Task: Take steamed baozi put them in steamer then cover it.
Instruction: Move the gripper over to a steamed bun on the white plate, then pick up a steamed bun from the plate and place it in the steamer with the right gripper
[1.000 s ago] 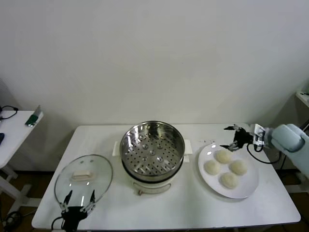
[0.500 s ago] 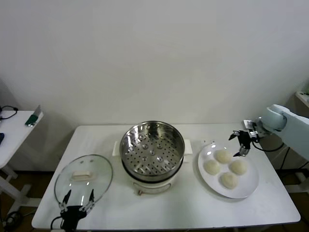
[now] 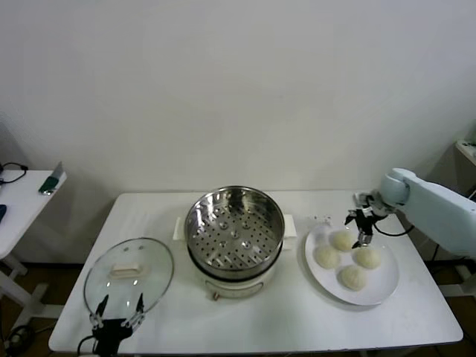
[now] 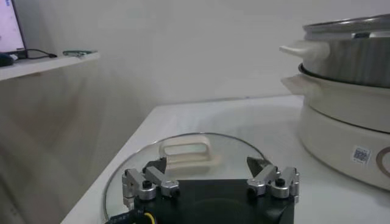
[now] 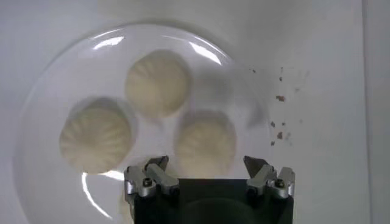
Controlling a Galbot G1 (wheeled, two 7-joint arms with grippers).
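Where white table meets wall, steamer centred

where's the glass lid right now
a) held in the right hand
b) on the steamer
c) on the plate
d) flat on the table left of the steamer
d: the glass lid lies flat on the table to the left of the open steamer, in front of the left hand.
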